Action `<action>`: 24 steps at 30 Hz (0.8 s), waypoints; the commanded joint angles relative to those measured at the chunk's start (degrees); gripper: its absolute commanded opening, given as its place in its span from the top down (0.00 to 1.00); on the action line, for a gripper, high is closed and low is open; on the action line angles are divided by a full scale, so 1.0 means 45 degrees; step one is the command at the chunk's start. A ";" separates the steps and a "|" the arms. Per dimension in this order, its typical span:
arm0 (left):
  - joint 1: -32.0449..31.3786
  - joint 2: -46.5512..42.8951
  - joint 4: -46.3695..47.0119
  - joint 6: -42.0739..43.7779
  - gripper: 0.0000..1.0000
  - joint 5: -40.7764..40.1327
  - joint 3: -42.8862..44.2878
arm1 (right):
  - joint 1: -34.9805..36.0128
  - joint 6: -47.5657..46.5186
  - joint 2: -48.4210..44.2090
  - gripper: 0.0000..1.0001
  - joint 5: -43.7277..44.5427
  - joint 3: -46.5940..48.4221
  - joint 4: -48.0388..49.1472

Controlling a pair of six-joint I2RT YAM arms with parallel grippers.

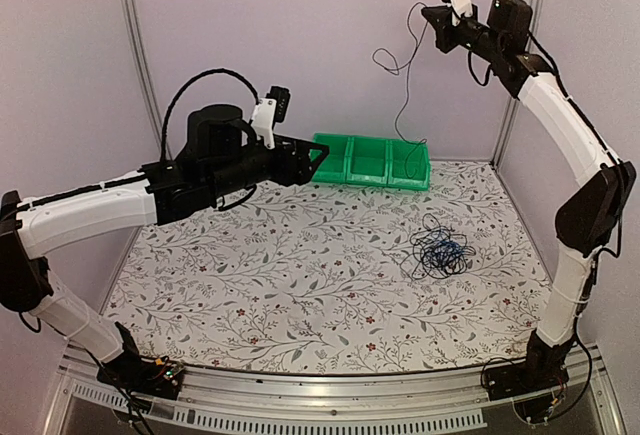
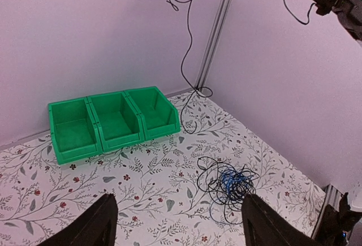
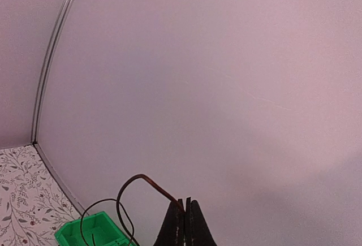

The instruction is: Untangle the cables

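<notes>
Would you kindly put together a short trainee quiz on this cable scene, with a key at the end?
1. True or false: the right arm's jaws are shut on a thin black cable, held high above the table.
2. Which colour shows in the tangle besides black? A red, B blue, C yellow.
3. Fill in: the green bin tray has ___ compartments.
Key: 1 true; 2 B; 3 three.
</notes>
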 commanded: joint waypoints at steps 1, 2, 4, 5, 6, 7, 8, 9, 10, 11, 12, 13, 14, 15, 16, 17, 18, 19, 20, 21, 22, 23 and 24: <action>-0.0022 0.0071 0.0028 -0.0136 0.22 0.0078 0.0270 | -0.0651 -0.0133 0.0959 1.00 0.1121 0.0487 0.1649; -0.0022 0.0071 0.0004 -0.0136 0.22 0.0078 0.0274 | -0.0736 -0.0123 0.1117 1.00 0.1142 0.0485 0.1837; -0.0044 0.0066 -0.0069 -0.0149 0.22 0.0089 0.0274 | -0.0887 -0.0015 0.1466 1.00 0.1188 0.0528 0.2258; -0.0042 0.0048 -0.0108 -0.0167 0.23 0.0092 0.0284 | -0.0941 0.0058 0.1599 1.00 0.1202 0.0615 0.2399; -0.0042 0.0048 -0.0164 -0.0164 0.23 0.0092 0.0312 | -0.0975 0.0149 0.1804 1.00 0.1204 0.0767 0.2456; -0.0059 0.0051 -0.0222 -0.0188 0.23 0.0102 0.0328 | -0.0967 0.0190 0.2067 1.00 0.1194 0.0916 0.2507; -0.0061 0.0051 -0.0286 -0.0213 0.23 0.0067 0.0332 | -0.0973 0.0197 0.2223 1.00 0.1159 0.1024 0.2586; -0.0061 0.0051 -0.0355 -0.0243 0.23 0.0055 0.0333 | -0.0964 0.0225 0.2388 1.00 0.1137 0.1099 0.2735; -0.0061 0.0034 -0.0420 -0.0262 0.23 0.0049 0.0323 | -0.0980 0.0245 0.2518 1.00 0.1125 0.1167 0.2859; -0.0081 0.0005 -0.0455 -0.0305 0.24 0.0036 0.0315 | -0.0970 0.0271 0.2718 1.00 0.1150 0.1241 0.3002; -0.0100 -0.0003 -0.0498 -0.0330 0.23 0.0029 0.0304 | -0.0964 0.0305 0.2845 1.00 0.1170 0.1346 0.3117; -0.0115 -0.0026 -0.0538 -0.0380 0.24 0.0016 0.0285 | -0.0978 0.0324 0.3025 1.00 0.1192 0.1496 0.3192; -0.0119 -0.0044 -0.0599 -0.0411 0.24 -0.0012 0.0290 | -0.0980 0.0334 0.3262 1.00 0.1227 0.1549 0.3282; -0.0137 -0.0056 -0.0653 -0.0436 0.24 -0.0043 0.0293 | -0.0970 0.0335 0.3396 1.00 0.1251 0.1558 0.3335; -0.0163 -0.0089 -0.0738 -0.0488 0.24 -0.0088 0.0296 | -0.0964 0.0309 0.3557 1.00 0.1285 0.1549 0.3352; -0.0179 -0.0120 -0.0802 -0.0514 0.24 -0.0128 0.0294 | -0.0978 0.0290 0.3675 1.00 0.1334 0.1516 0.3304; -0.0198 -0.0151 -0.0839 -0.0560 0.24 -0.0165 0.0294 | -0.0967 0.0264 0.3905 1.00 0.1394 0.1441 0.3279; -0.0198 -0.0203 -0.0846 -0.0584 0.24 -0.0220 0.0279 | -0.0981 0.0215 0.4026 1.00 0.1482 0.1271 0.3274; -0.0225 -0.0254 -0.0847 -0.0614 0.24 -0.0274 0.0265 | -0.0995 0.0130 0.4168 1.00 0.1588 0.1081 0.3290; -0.0262 -0.0324 -0.1194 -0.0640 0.24 -0.0351 0.0232 | -0.1052 0.0105 0.4315 1.00 0.1696 0.0864 0.3292; -0.0281 -0.0396 -0.1350 -0.0658 0.24 -0.0442 0.0193 | -0.1068 0.0131 0.4402 1.00 0.1786 0.0657 0.3283; -0.0296 -0.0483 -0.1425 -0.0707 0.24 -0.0541 0.0137 | -0.1180 0.0237 0.4508 1.00 0.1848 0.0457 0.3274; -0.0313 -0.0567 -0.1498 -0.0737 0.25 -0.0626 0.0062 | -0.1251 0.0306 0.4572 1.00 0.1909 0.0257 0.3237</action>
